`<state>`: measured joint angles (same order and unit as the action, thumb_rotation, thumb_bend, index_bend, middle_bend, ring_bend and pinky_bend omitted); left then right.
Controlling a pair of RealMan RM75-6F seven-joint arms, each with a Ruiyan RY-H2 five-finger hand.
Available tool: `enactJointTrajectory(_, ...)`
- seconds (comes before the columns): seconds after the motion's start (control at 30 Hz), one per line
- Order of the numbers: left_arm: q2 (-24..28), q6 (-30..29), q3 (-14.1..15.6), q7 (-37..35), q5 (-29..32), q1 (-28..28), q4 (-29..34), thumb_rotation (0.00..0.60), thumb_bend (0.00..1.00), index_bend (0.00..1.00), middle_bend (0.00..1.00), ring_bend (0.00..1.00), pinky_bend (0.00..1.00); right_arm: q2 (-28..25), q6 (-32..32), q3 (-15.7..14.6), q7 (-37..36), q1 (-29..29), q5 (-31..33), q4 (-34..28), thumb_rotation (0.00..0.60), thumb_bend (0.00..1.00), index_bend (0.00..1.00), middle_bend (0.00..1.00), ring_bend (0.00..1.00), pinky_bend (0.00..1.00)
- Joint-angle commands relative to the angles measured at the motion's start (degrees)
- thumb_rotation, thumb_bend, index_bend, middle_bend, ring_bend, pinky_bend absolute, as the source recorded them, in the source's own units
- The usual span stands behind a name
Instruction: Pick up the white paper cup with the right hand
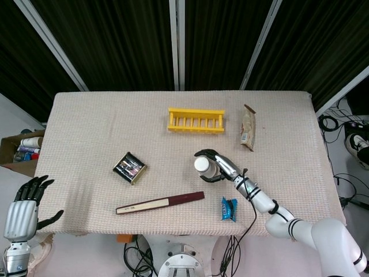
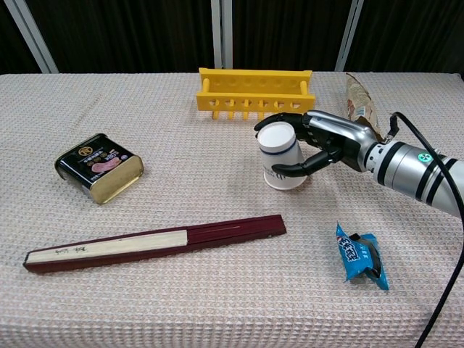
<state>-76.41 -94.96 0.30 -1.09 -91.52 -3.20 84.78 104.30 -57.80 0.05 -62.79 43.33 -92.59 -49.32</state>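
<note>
The white paper cup [image 2: 279,156] with a blue band stands near the table's middle, narrow closed end up and slightly tilted. Its wide end is at the cloth, and I cannot tell whether it is off the cloth. My right hand [image 2: 326,141] reaches in from the right and grips the cup's side, fingers behind it and thumb in front. From the head view the cup [image 1: 202,165] shows as a white disc with the right hand [image 1: 222,167] wrapped around it. My left hand [image 1: 23,208] hangs beyond the table's front left corner, fingers apart and holding nothing.
A yellow rack [image 2: 254,88] lies behind the cup and a snack bag [image 2: 360,98] at the back right. A black tin [image 2: 99,167] sits to the left, with a folded fan [image 2: 156,241] in front. Near the right arm lies a blue packet [image 2: 360,256]. A cardboard box [image 1: 23,151] stands off the table's left edge.
</note>
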Motion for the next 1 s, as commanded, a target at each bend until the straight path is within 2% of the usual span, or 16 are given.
enactJointTrajectory(0.03, 0.0, -0.14, -0.02, 0.04, -0.12, 0.0, 0.06, 0.6, 0.08, 0.2, 0.14, 0.11, 0.17, -0.9, -2.24, -1.08, -0.21, -0.97, -1.07, -0.34, 0.6, 0.16, 0.09, 0.12, 0.01, 0.0)
enactJointTrajectory(0.2, 0.21, -0.29, -0.08, 0.13, -0.2, -0.02, 0.13, 0.6, 0.08, 0.2, 0.14, 0.11, 0.17, -5.81, -8.58, -1.65, 3.83, -3.92, -1.97, -4.82, 0.6, 0.15, 0.05, 0.1, 0.0, 0.0)
enactJointTrajectory(0.3, 0.43, -0.31, -0.18, 0.27, -0.27, 0.08, 0.29, 0.6, 0.08, 0.2, 0.14, 0.11, 0.17, -10.63, -12.16, -1.24, 12.82, -6.6, -1.15, -9.81, 0.6, 0.15, 0.04, 0.09, 0.0, 0.0)
enactJointTrajectory(0.43, 0.84, 0.18, -0.26, 0.96, -0.39, 0.47, 0.58, 0.6, 0.08, 0.2, 0.14, 0.11, 0.17, -19.59, -13.49, 0.09, 35.82, -11.56, 4.83, -21.19, 0.6, 0.17, 0.04, 0.1, 0.0, 0.0)
enactJointTrajectory(0.47, 0.98, 0.39, -0.27, 1.31, -0.42, 0.6, 0.71, 0.6, 0.08, 0.2, 0.14, 0.11, 0.17, -22.24, -14.72, 0.56, 43.68, -13.55, 7.31, -25.32, 0.6, 0.18, 0.03, 0.1, 0.0, 0.0)
enactJointTrajectory(0.57, 1.14, 0.98, -0.35, 1.98, -0.18, 0.89, 1.04, 0.6, 0.08, 0.2, 0.14, 0.11, 0.16, -27.58, -19.53, 0.86, 57.14, -18.56, 11.7, -34.6, 0.6, 0.18, 0.03, 0.1, 0.0, 0.0)
enactJointTrajectory(0.63, 1.14, 1.19, -0.46, 2.43, -0.08, 1.05, 1.19, 0.6, 0.08, 0.2, 0.14, 0.11, 0.17, -30.11, -21.63, 0.35, 59.48, -20.92, 12.53, -38.68, 0.6, 0.18, 0.03, 0.09, 0.0, 0.0)
enactJointTrajectory(0.73, 1.07, 1.42, -0.61, 3.57, -0.07, 1.3, 1.38, 0.6, 0.08, 0.2, 0.14, 0.11, 0.17, -34.29, -24.76, -1.62, 57.88, -25.01, 11.84, -42.57, 0.6, 0.18, 0.02, 0.08, 0.0, 0.0)
enactJointTrajectory(0.87, 1.34, 1.82, -0.4, 4.43, -0.1, 1.44, 2.04, 0.6, 0.08, 0.2, 0.14, 0.11, 0.16, -36.49, -27.83, -3.7, 55.01, -29.07, 9.58, -42.37, 0.6, 0.18, 0.01, 0.06, 0.0, 0.0)
enactJointTrajectory(1.0, 1.62, 2.04, -0.47, 4.76, 0.26, 1.47, 2.79, 0.6, 0.08, 0.2, 0.14, 0.11, 0.17, -36.68, -28.83, -3.93, 51.06, -30.9, 8.09, -40.97, 0.6, 0.18, 0.01, 0.05, 0.0, 0.0)
